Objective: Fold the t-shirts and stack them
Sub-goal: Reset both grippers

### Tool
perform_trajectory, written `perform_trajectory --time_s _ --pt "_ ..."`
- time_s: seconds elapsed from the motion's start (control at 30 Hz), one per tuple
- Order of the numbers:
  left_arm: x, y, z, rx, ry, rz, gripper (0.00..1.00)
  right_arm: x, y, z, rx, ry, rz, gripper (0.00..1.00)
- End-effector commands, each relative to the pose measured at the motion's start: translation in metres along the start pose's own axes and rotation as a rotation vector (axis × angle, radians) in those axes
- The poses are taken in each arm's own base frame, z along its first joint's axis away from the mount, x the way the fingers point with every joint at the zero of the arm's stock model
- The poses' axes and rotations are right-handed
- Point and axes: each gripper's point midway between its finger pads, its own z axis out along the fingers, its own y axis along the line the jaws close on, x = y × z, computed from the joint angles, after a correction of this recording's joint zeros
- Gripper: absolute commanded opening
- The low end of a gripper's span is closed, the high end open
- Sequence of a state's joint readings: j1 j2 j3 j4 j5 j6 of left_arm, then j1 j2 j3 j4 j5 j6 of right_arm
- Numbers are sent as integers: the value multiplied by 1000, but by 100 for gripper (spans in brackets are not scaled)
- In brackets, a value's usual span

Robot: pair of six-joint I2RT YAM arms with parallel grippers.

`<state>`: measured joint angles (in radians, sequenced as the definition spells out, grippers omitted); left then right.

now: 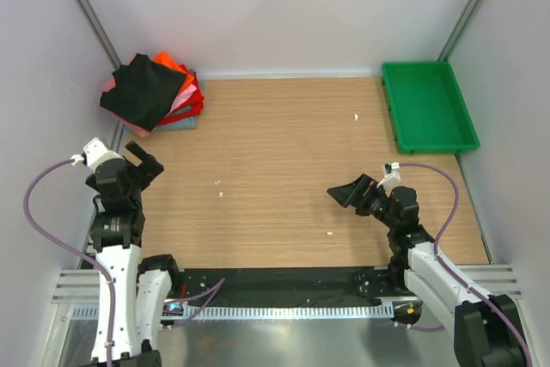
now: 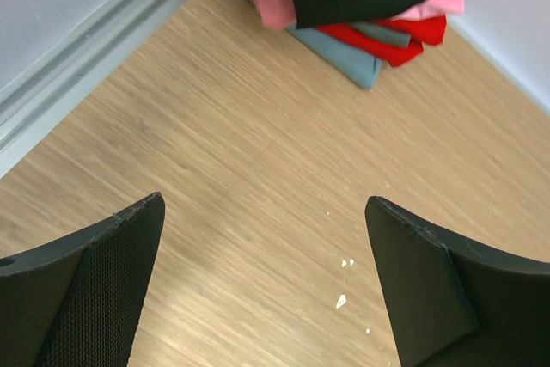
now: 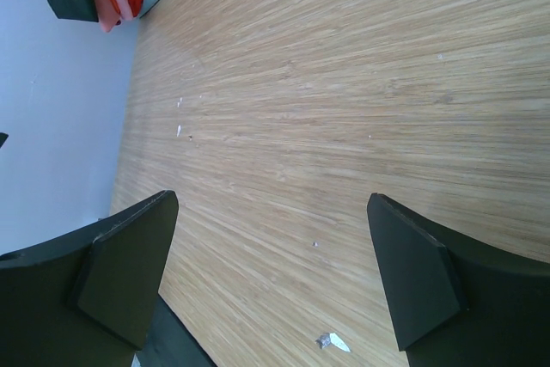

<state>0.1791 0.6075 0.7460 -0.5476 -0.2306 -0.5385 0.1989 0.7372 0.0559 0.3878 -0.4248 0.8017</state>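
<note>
Matt wood-grain table (image 1: 284,152), soft cloth t-shirts (image 1: 150,92)

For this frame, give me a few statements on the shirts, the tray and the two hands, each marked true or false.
1. The black shirt tops the pile. True.
2. The tray holds a shirt. False: nothing lies in it.
3. The left hand and the right hand are open and hold nothing. True.
4. The pile sits at the far right corner. False: it is far left; the tray is far right.
5. The left hand touches the pile. False: it is apart from it.
</note>
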Motion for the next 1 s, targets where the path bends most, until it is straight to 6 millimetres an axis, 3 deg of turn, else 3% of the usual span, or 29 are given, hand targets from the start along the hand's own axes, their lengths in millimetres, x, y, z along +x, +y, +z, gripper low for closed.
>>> perform_trajectory --time_s 0.0,0.17,0.23,0.27,0.3,0.4,0.6,0.7,0.73,0.77,0.83,0.97 --pt "3 3 11 -23 -43 78 100 -8 4 0 -11 -32 -12 98" --pt "63 -11 30 120 57 105 100 -8 2 1 1 -31 -8 98" --pt "75 -20 30 153 66 108 100 -7 1 1 5 -28 -7 98" --pt "78 -14 36 128 41 105 100 -7 1 1 7 -28 -6 99" --pt "87 -25 33 161 43 130 100 -6 -1 1 12 -23 -6 99" --pt "93 -13 42 99 -46 207 100 -5 -2 2 22 -8 -1 98" --pt "77 -19 61 85 -176 209 100 -1 -6 7 33 26 6 98" --pt "102 -3 83 3 -148 227 100 -1 -5 10 29 39 8 98" --pt "90 -10 89 4 -213 207 100 1 -7 10 38 47 14 98" --pt "110 -10 99 -4 -110 300 98 2 -7 11 38 52 14 98" --pt "103 -29 108 47 -130 333 97 2 -7 11 34 56 11 98" --pt "103 -44 121 111 -167 425 100 0 -6 10 31 47 5 100"
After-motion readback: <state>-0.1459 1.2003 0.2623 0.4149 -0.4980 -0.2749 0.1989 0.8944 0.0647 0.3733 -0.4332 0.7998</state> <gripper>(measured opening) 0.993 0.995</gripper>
